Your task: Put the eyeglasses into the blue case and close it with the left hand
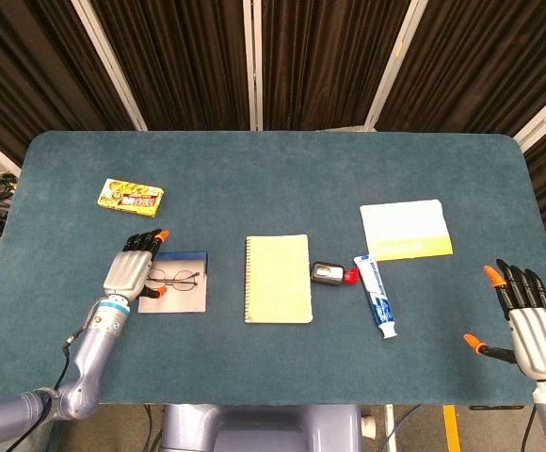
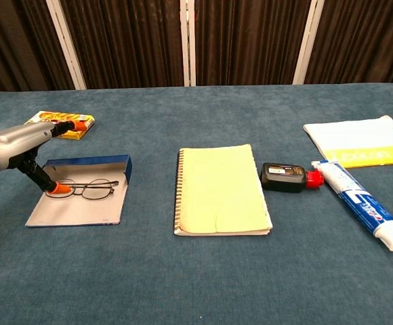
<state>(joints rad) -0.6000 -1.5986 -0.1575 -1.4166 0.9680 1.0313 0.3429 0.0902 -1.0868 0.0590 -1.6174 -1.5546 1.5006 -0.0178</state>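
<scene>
Two hands are seen. The left hand (image 1: 130,270) is held at the left edge of the blue case (image 1: 194,299), palm down, its fingers (image 1: 147,239) stretched forward and apart, with nothing grasped. In the chest view an orange-tipped thumb (image 2: 59,189) is lowered to the case's inner surface, just beside the left end of the glasses (image 2: 93,187); whether it touches the frame cannot be told. The glasses are laid flat inside the open case, lenses side by side. The case's blue wall (image 2: 88,168) is raised along the far side.

Beyond the left hand, toward the far left of the worktop (image 1: 273,169), a yellow packet (image 1: 131,195) is laid. To the right of the case, apart from it, a yellow notebook (image 1: 278,278) is set. Further right a small black bottle (image 1: 327,273) with a red cap is laid on its side, the cap just beside a toothpaste tube (image 1: 377,296). Behind the tube a white and yellow pouch (image 1: 406,229) is placed.

The right hand (image 1: 533,325) is held at the worktop's near right corner, fingers spread and raised, gripping nothing.
</scene>
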